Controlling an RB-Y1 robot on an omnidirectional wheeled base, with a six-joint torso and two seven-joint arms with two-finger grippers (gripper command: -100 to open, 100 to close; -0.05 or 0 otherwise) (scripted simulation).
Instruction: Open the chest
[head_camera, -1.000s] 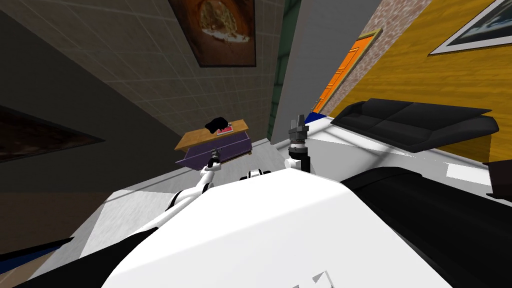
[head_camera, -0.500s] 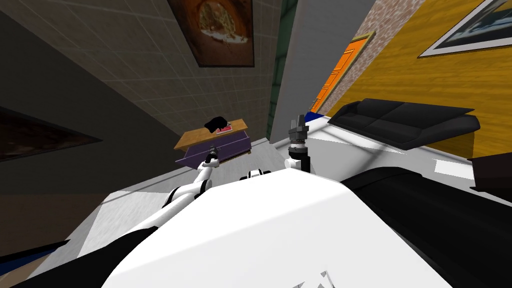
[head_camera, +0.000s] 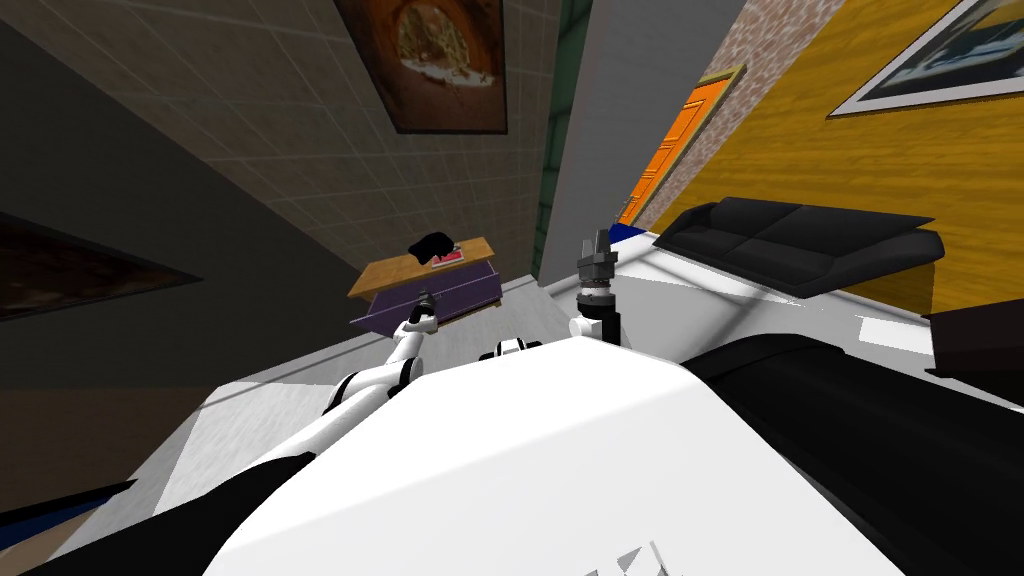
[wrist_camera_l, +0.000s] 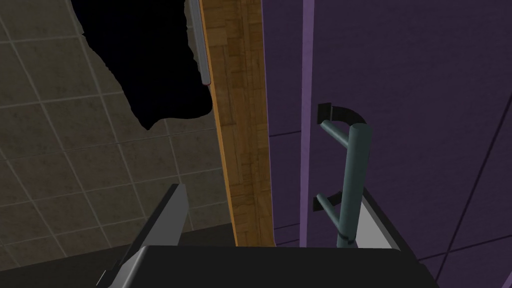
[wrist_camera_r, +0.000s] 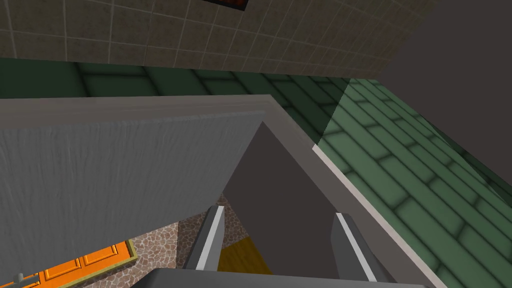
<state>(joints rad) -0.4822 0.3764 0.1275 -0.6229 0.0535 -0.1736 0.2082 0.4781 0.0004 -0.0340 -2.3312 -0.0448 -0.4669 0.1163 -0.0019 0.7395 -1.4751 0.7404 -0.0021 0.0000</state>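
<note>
chest: purple, wooden top, against tiled wall | left gripper: fingers wide, at chest front, handle just inside one finger, unclamped | right gripper: raised, fingers wide

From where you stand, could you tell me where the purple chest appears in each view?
Head view: purple chest ahead, behind the left gripper.
Left wrist view: its purple front and teal handle, at the open fingers.
Right wrist view: not in it.
Shared landmark: black object on its top.
</note>
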